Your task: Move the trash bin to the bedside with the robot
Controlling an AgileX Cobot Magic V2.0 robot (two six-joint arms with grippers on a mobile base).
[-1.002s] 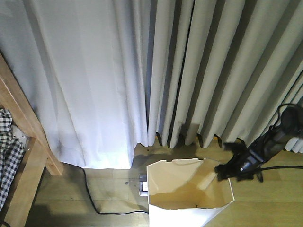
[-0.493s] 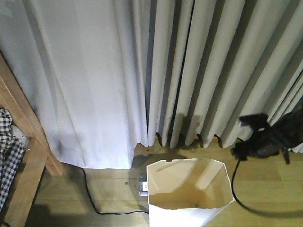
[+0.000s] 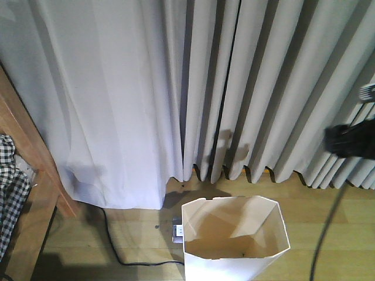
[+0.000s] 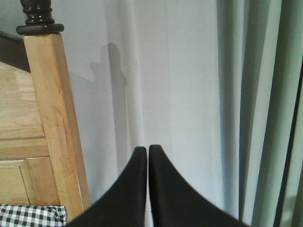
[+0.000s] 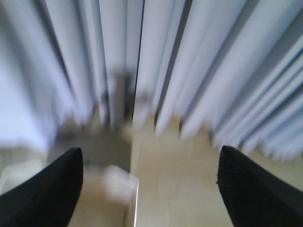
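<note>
Since a second ago, when the right gripper [image 3: 350, 141] sat at the far rim of the trash bin [image 3: 234, 234], it has risen and pulled away toward the right edge of the front view, where it now shows as a blurred dark shape against the curtain [image 3: 176, 88], well apart from the bin. Its cable [image 3: 325, 228] trails down over the wooden floor [image 3: 88, 257]. From the right wrist view, its fingers [image 5: 42, 189] stand wide apart with nothing between them, so the jaws are released.

Meanwhile the bin has not shifted: it stands upright on the floor below the curtain's hem, near the bed frame [image 3: 26, 146] but not touching it, with checked bedding [image 3: 12, 187] at the far left. Judging by this, the placing looks done or nearly so, and the arm is retreating rather than reaching in again.

Over on the other side, the left gripper [image 4: 147, 156] has its fingertips pressed together, clenched on nothing, pointing at the curtain beside the bedpost [image 4: 52, 118].

No brand, label or legible writing appears anywhere; a small pale object on the floor just left of the bin is too unclear to read.
</note>
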